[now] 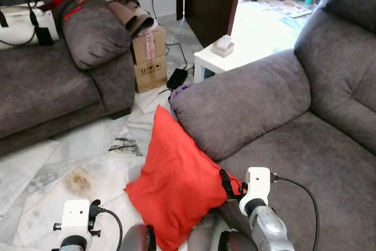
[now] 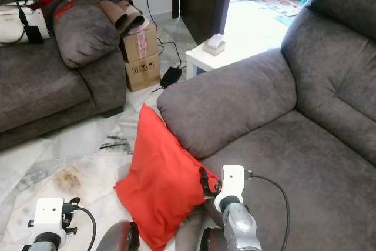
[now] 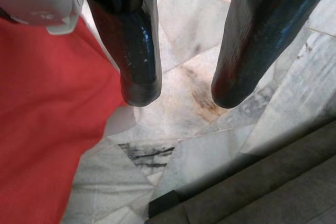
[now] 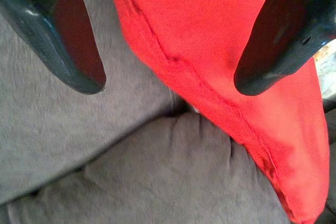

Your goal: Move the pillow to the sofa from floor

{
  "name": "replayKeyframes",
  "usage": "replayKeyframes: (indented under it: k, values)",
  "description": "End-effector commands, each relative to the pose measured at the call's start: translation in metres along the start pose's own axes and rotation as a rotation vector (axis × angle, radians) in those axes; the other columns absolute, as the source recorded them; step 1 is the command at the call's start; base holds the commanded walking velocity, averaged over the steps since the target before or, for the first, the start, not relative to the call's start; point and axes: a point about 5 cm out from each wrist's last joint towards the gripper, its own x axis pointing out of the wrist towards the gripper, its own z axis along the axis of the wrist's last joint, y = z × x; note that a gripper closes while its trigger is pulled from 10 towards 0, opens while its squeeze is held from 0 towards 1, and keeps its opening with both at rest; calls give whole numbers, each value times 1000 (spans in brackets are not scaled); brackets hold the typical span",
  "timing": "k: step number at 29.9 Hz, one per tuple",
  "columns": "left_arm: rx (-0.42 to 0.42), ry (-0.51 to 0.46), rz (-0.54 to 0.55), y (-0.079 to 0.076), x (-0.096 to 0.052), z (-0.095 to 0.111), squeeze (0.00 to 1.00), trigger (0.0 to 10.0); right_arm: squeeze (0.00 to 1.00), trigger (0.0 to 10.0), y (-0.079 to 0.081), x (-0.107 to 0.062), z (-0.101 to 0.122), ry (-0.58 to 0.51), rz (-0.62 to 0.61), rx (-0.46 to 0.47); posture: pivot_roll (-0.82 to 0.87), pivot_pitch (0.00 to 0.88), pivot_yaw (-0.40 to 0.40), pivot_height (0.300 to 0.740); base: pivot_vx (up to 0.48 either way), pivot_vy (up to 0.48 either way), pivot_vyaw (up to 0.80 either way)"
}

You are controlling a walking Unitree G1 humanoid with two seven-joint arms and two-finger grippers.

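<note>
The red pillow (image 1: 176, 180) stood on the floor (image 1: 88, 163) at lower centre, propped against the sofa (image 1: 305, 145) armrest, so it sat within reach. The right gripper (image 4: 168, 85) hovered spread wide over its seam, gripping nothing; the left gripper (image 3: 178, 95) hung parted above tile. At upper left, 2 cardboard boxes (image 1: 148, 57) and a cable (image 1: 176, 77) lay close together, blocking nothing.

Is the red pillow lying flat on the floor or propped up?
Propped up: the red pillow stands on edge on the floor, leaning against the sofa arm.
</note>
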Motion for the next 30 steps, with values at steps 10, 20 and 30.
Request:
replayKeyframes:
  k: [10, 20, 30]
  values:
    - [14, 7, -6, 0, -3, -4, 0, 10000, 1000, 10000, -4, 5, 7, -22, 44, 275, 136, 179, 11, 578, 0, 0, 0]
    - [8, -8, -29, -2, -4, 0, 0, 10000, 0, 10000, -7, 13, 20, 10, 104, 248, 153, 184, 14, 578, 0, 0, 0]
    - [36, -14, -54, -1, -8, 0, 0, 10000, 0, 10000, 7, 15, 16, 49, 172, 247, 173, 196, 21, 578, 0, 0, 0]
